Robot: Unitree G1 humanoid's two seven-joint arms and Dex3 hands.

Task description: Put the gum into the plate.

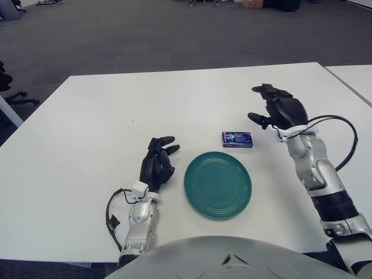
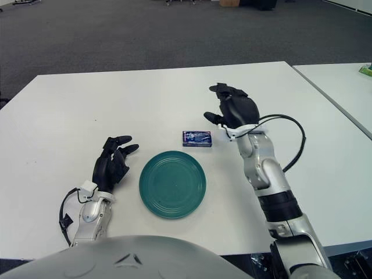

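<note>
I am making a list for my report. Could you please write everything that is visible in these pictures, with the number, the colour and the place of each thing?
gum pack: one, dark blue, flat on the table just beyond the plate's far right edge, apart from it.
plate: one, green, nothing in it, near the front middle of the table.
table: one, white, holds everything; a second white table edge shows at far right.
floor: grey carpet behind the table.
left hand: one, black, idle, to the left of the plate, fingers loosely curled, holding nothing.
right hand: one, black on a silver arm, raised to the right of the gum pack, fingers spread, not touching it.
</note>
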